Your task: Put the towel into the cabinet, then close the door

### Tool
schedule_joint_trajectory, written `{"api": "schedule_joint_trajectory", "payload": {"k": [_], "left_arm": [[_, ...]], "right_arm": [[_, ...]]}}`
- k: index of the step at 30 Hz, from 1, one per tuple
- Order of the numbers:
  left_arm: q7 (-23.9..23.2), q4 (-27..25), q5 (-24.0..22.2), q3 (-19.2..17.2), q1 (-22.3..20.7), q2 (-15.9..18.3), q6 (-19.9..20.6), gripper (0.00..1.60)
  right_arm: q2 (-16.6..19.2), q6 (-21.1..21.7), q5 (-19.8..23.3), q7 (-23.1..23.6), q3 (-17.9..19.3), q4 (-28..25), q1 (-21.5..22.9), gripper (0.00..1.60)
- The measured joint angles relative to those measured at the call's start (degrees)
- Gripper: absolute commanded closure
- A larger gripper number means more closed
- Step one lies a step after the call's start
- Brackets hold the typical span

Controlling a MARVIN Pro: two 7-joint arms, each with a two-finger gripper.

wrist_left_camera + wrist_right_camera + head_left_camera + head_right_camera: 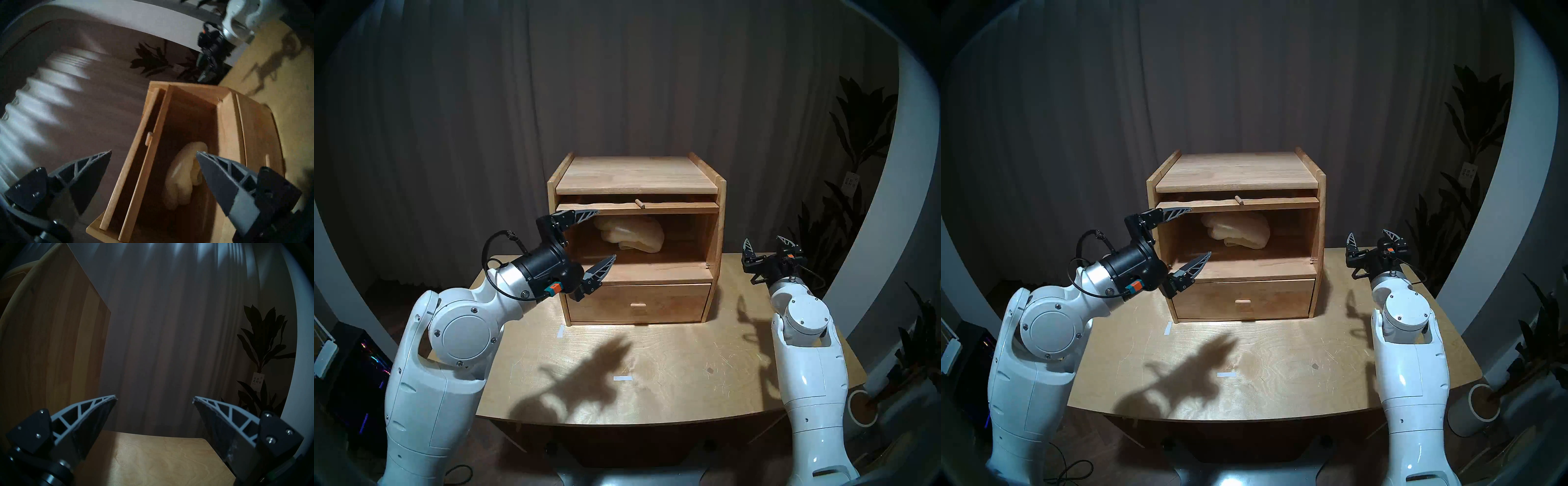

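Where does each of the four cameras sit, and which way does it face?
Head left: above, facing the cabinet; both arms show.
Head right: nearly the same picture, shifted.
Left wrist: tilted, facing the towel in the compartment; open left pincer.
Right wrist: beside the cabinet, facing the curtain; open right pincer.
Shared: cabinet in all.

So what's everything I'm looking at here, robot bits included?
light-wood box-shaped cabinet: one, pale wood, middle of the table, compartment open.
cream-white terry towel: one, cream, bunched inside the compartment.
flip-up wooden door with peg knob: one, pale wood, raised flat under the top.
plain wooden drawer: one, pale wood, bottom, shut.
wooden table: one, tan, under the cabinet.
white tape strips: two, on the table.
dark-leaved plants: two, back right and far right.
grey curtain: one, behind.
left gripper: one, black-grey, open, at the compartment's left edge.
right gripper: one, black-grey, open, right of the cabinet.
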Motion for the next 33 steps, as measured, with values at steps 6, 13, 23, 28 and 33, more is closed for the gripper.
{"api": "schedule_joint_trajectory", "payload": {"k": [6,13,23,28,33], "left_arm": [[-1.3,1.8,6.1,1.9,-3.2,2.7,-3.9,0.0],[-1.2,3.4,11.1,3.6,-6.9,3.2,-5.0,0.0],[1.3,4.7,7.6,6.4,-11.6,-2.8,4.2,0.0],[3.0,4.6,7.5,7.9,-12.3,-5.9,9.3,0.0],[4.9,4.9,10.0,10.4,-11.9,-8.7,14.4,0.0]], "right_arm": [[0.1,0.0,0.1,-0.1,-0.1,0.0,0.0,0.0],[0.2,0.0,0.2,-0.3,-0.2,0.0,0.1,0.0],[0.3,0.0,0.3,-0.8,-0.3,0.0,0.1,0.0],[0.4,0.0,0.4,-1.0,-0.4,0.1,0.1,0.0],[0.5,0.0,0.5,-1.2,-0.5,0.1,0.1,0.0]]}}
